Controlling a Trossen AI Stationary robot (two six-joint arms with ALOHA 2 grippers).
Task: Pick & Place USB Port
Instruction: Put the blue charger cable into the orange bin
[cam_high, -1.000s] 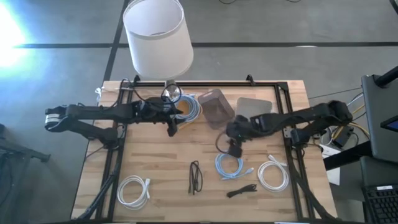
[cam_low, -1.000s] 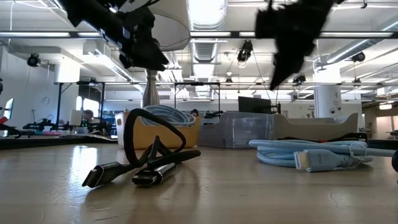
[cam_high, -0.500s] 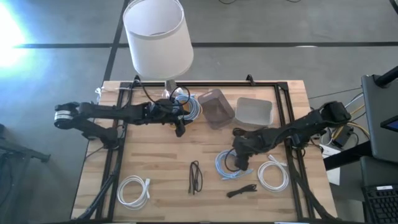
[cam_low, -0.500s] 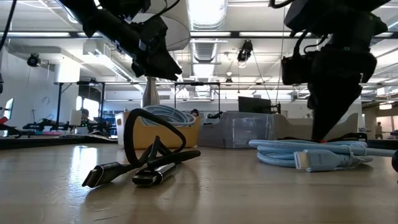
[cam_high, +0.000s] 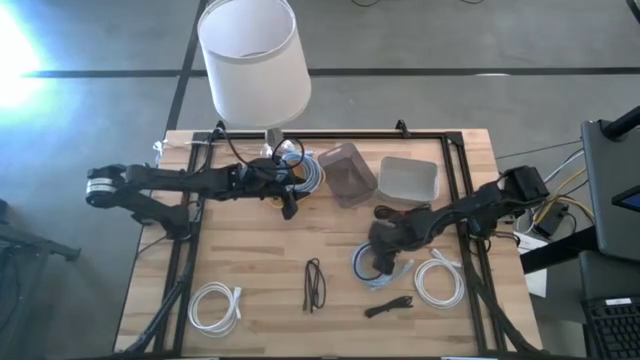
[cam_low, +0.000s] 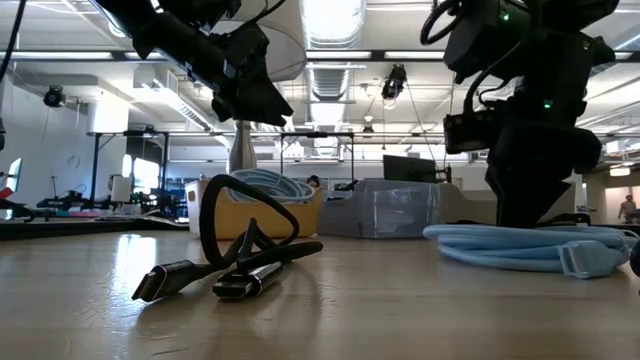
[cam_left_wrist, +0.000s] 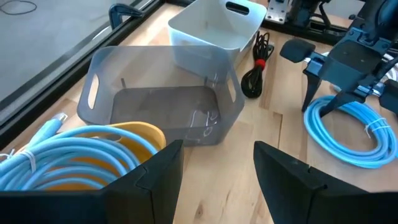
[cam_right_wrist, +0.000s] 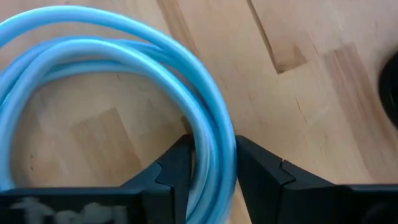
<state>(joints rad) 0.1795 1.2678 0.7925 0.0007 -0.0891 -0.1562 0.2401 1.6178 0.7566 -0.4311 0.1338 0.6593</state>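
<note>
The coiled light-blue cable (cam_high: 372, 268) is located in the lower right of centre of the high view, flat on the wooden table (cam_high: 250, 250). The right gripper (cam_high: 383, 252) is positioned directly over the coil's upper rim, so that no sideways offset remains between hand and cable; the relation is vertical.

In the right wrist view, the strands of the cable (cam_right_wrist: 211, 155) are seen to pass between the two dark fingers (cam_right_wrist: 177, 171), which stand narrowly apart on either side of the bundle. Whether the pads are already pressed against the strands cannot be determined. The strands at this point run roughly lengthwise through the gap, across the closing direction, which is judged favourable for a pinch.

In the low view, the right gripper (cam_low: 530, 200) is shown lowered onto the coil (cam_low: 520, 245) at the right of the frame.

The left gripper (cam_high: 288, 207) is held above the table in the upper centre of the high view, beside the yellow bin (cam_left_wrist: 134, 134) of blue cable, its fingers partly open and empty. The right arm is clearly the nearer.
</note>
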